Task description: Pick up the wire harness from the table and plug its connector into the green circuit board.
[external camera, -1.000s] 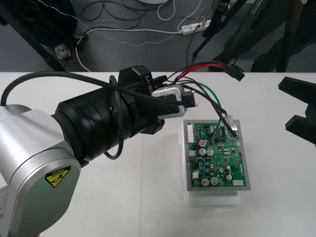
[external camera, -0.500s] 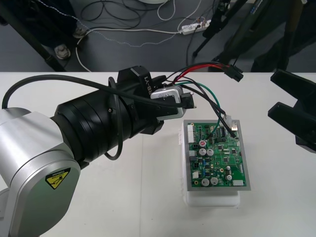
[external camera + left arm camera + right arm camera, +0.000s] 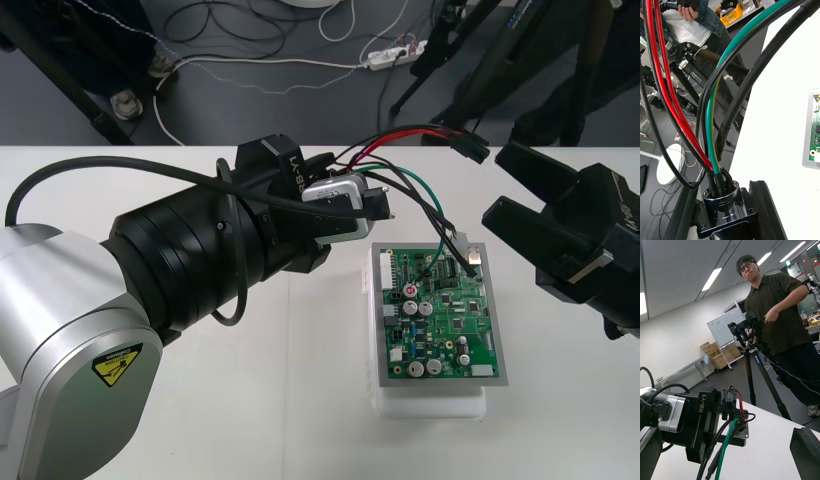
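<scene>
The left gripper [image 3: 385, 205], at ten o'clock of the green circuit board [image 3: 440, 315], is clamped on the metal socket [image 3: 724, 202] of the wire harness [image 3: 733, 108], whose black plug [image 3: 470, 148] hangs apart from the board at its twelve o'clock, while the right gripper [image 3: 505, 187] stands spread open at two o'clock.

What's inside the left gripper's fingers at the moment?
The harness's round metal socket, clamped by the left gripper, with red, green and black wires rising out of it. The socket's underside is covered by the black fingers.
</scene>
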You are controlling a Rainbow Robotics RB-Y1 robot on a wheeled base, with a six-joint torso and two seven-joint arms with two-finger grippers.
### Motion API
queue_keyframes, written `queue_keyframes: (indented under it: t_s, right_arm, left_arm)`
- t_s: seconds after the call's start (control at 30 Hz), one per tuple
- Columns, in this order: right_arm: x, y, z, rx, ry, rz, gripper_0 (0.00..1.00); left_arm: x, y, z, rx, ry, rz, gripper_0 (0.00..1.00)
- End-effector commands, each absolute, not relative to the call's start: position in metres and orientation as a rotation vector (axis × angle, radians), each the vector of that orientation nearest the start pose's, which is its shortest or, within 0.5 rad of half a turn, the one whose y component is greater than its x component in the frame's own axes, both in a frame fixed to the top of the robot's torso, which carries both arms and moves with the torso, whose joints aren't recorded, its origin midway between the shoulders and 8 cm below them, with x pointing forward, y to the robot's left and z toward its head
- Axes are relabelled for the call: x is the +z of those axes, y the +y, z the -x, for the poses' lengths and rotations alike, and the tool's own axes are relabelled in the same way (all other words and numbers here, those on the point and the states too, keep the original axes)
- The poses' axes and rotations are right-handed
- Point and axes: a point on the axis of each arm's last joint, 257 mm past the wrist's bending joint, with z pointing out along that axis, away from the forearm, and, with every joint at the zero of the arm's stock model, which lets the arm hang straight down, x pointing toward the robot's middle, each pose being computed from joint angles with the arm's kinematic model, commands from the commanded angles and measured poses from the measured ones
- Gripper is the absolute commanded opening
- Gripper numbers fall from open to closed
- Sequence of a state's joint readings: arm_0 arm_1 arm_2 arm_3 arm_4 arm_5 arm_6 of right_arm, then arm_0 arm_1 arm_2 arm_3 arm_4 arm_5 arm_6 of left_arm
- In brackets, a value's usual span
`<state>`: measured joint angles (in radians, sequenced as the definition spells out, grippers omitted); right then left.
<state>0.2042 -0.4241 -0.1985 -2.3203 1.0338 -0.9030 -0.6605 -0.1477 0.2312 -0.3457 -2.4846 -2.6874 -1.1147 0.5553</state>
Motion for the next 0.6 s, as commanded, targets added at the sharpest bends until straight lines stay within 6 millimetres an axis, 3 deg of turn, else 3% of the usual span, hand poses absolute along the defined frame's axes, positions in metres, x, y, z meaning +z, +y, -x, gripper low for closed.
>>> queue_keyframes:
  t_s: [0.03,0.43,0.6]
  right_arm:
    - [0.036,-0.097,-0.309,1.153,1.175,0.560,1.00]
    - [0.059,-0.085,-0.324,1.178,1.116,0.484,1.00]
    - [0.059,-0.082,-0.330,1.155,1.117,0.477,1.00]
  left_arm:
    - [-0.025,-0.018,-0.389,0.222,1.041,-1.324,0.00]
    - [-0.019,-0.019,-0.389,0.231,1.021,-1.310,0.00]
    - [-0.022,-0.018,-0.389,0.229,1.026,-1.312,0.00]
